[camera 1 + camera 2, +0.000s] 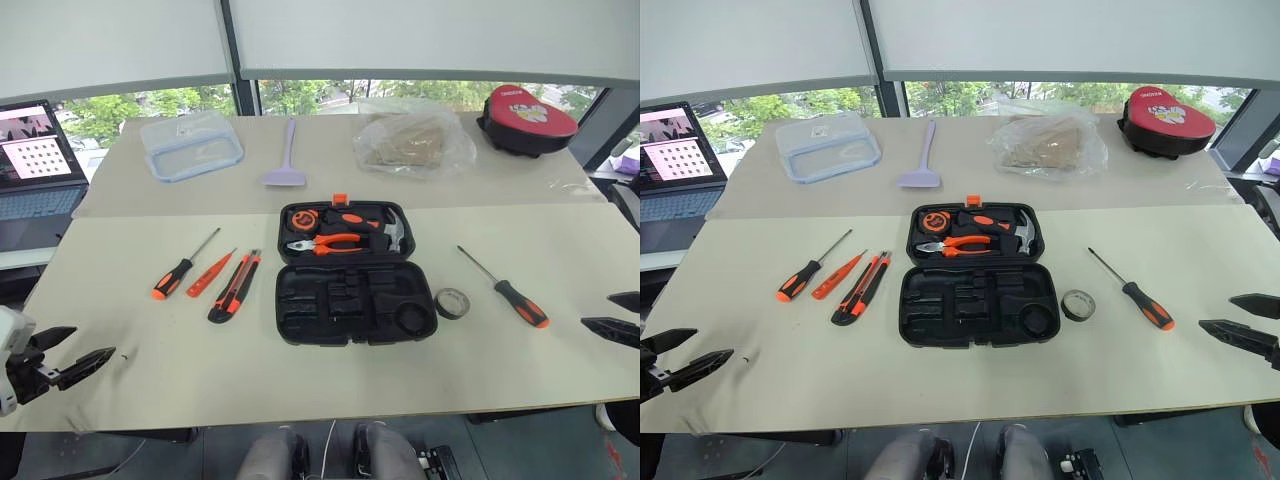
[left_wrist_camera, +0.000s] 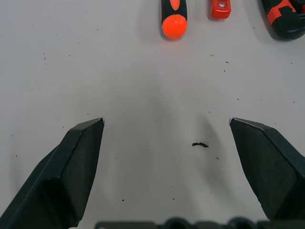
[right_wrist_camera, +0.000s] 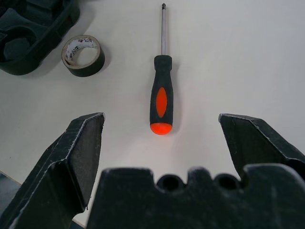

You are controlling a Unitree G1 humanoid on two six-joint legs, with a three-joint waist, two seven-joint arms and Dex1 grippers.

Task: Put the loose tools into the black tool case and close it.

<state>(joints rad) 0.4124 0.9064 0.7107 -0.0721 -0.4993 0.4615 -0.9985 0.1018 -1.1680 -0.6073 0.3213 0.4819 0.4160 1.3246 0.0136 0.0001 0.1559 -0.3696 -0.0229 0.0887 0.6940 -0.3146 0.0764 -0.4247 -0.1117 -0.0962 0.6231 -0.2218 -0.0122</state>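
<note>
- Two pale tabletops are sitting edge to edge under a row of windows with white blinds half drawn, green trees showing through the glass behind them.
- On the near table (image 1: 300, 400) the black tool case (image 1: 352, 275) is lying open in the middle, its orange latch at the far edge; the far half is holding pliers, a hammer and a tape measure, and the moulded slots of the near half are standing bare.
- Left of the case, three tools are lying side by side, all angled the same way: a long screwdriver (image 1: 183, 265), a small orange tester screwdriver (image 1: 210, 274) and an orange-black utility knife (image 1: 235, 286).
- Just beside the case's right near corner a dark tape roll (image 1: 452, 303) is resting, and further right a second long screwdriver (image 1: 505, 288) is lying apart from it.
- The far table is carrying a clear lidded box (image 1: 191, 145), a lilac spatula (image 1: 286, 158), a crumpled plastic bag (image 1: 413, 140) and a red-topped round case (image 1: 524, 118); a laptop (image 1: 35, 170) is glowing at the far left.
- The left gripper (image 1: 62, 352) is hovering over bare tabletop near the left edge, fingers spread wide and holding nothing.
- The right gripper (image 1: 612, 315) is hovering near the right edge, fingers likewise wide apart and empty, pointing toward the second screwdriver's handle.
</note>
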